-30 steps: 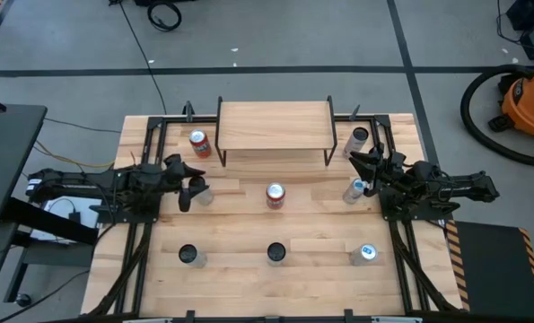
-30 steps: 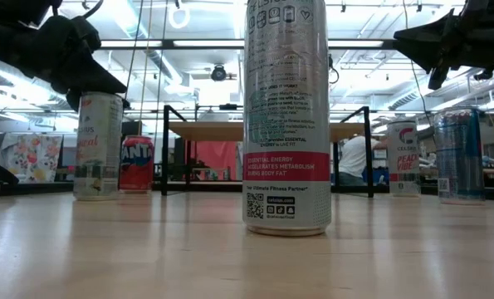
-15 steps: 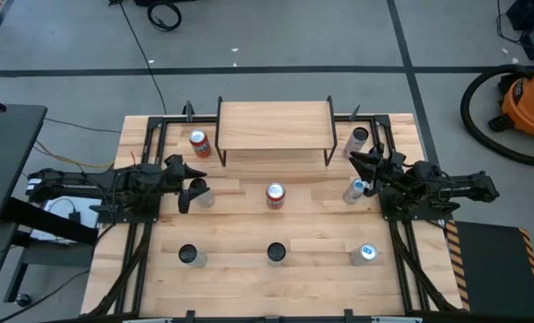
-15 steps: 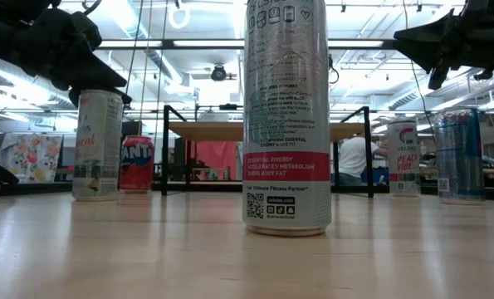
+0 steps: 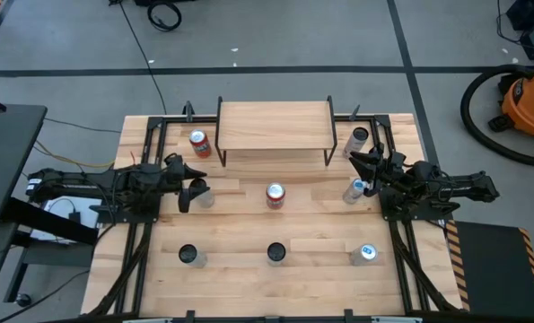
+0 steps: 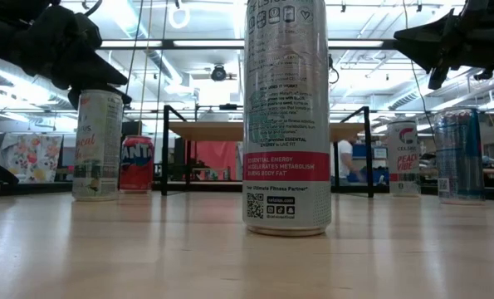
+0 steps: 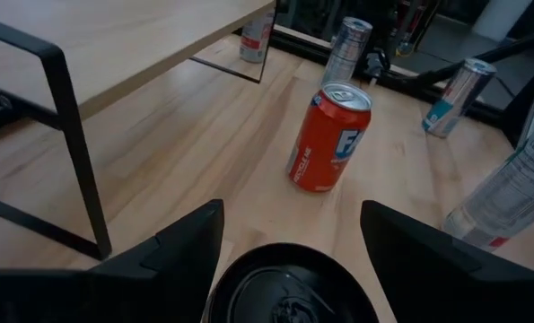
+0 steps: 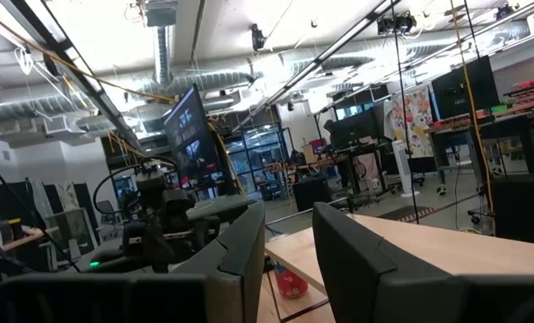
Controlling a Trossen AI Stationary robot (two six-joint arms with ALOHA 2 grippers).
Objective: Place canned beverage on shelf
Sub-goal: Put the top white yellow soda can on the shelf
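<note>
On the tabletop seen from above, the shelf (image 5: 275, 125) sits at twelve o'clock, the left gripper (image 5: 193, 186) spread around a pale can (image 5: 199, 192) at nine o'clock. Level view: that can (image 6: 97, 144) stands upright under dark fingers. Left wrist: fingers (image 7: 181, 240) flank the can's top (image 7: 291, 287). Right wrist: the right gripper (image 8: 289, 235) is parted, empty.

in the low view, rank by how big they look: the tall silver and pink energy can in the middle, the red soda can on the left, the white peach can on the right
1. Tall silver and pink energy can: largest, though it stands nearest the camera, so nearness inflates it.
2. White peach can.
3. Red soda can: smallest; it also sits far back near the shelf.
</note>
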